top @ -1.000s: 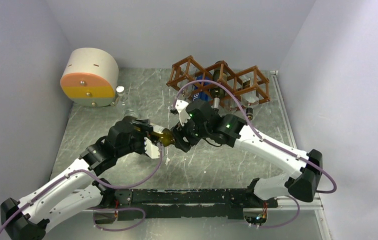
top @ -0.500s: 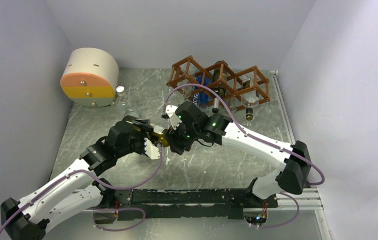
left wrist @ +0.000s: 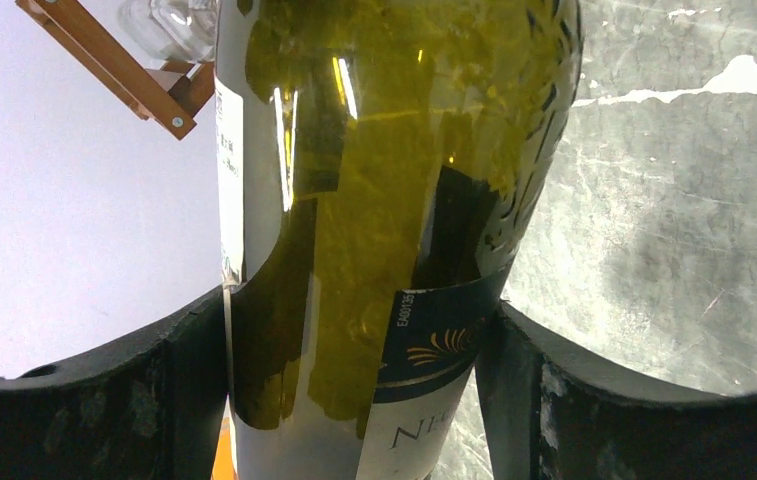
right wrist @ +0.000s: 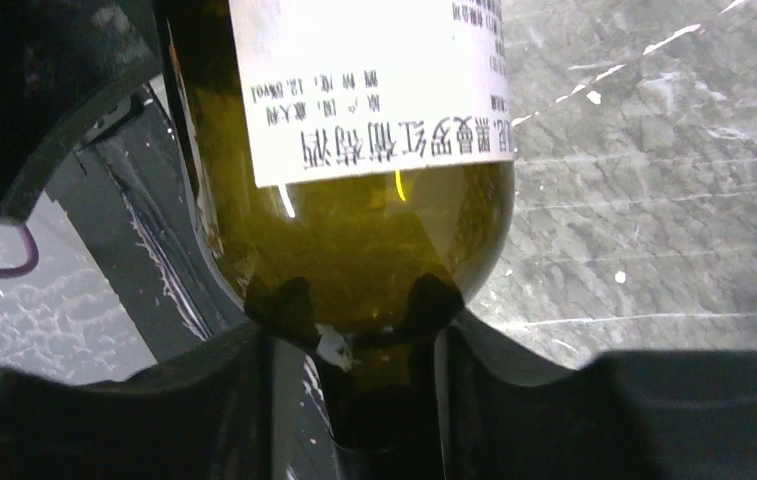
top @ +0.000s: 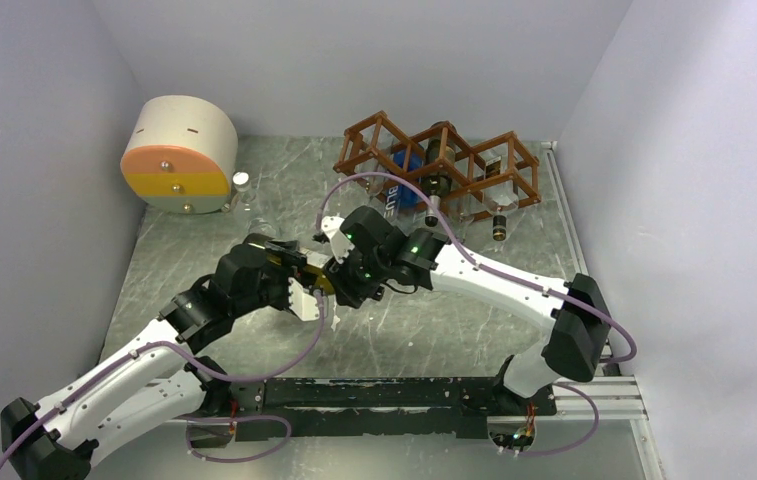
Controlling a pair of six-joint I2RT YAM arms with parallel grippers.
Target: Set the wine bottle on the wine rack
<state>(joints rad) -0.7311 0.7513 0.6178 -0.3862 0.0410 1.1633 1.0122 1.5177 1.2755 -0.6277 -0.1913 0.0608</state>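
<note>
1. Against a second ago, the right arm has swung toward 9 o'clock. Its elbow sits nearer the centre, and the right gripper (right wrist: 354,335) now covers the amber neck of the wine bottle (left wrist: 384,180), which then showed bare between the two wrists.
2. Its fingers (right wrist: 574,420) have drawn in and flank the neck closely in the right wrist view. Whether they actually press on the glass I cannot tell.
3. The left arm has not shifted. The left gripper (left wrist: 359,315) is clenched on the bottle's labelled body, a pad against each side.
4. The wine bottle hangs above the middle of the table (top: 454,300), roughly level, with its neck toward 3 o'clock, bridging the two grippers.
5. The wine rack (top: 471,152) stands at 1 o'clock from the bottle, by the far edge and well apart from it.
6. With the arm pulled aside, more of the rack's front shows:
   - a blue-labelled bottle (top: 397,200) low on the left;
   - a dark bottle (top: 434,195) with its neck pointing to 6 o'clock;
   - a small dark-capped bottle (top: 499,225) on the right.
7. The right arm's purple cable (top: 349,183) loops between the held bottle and the rack's left cells. The right wrist itself sits on that same line.
8. A beige drum (top: 176,150) with an orange and yellow face stands at 10 o'clock, with a small white knob-like piece (top: 241,180) just beside it.
</note>
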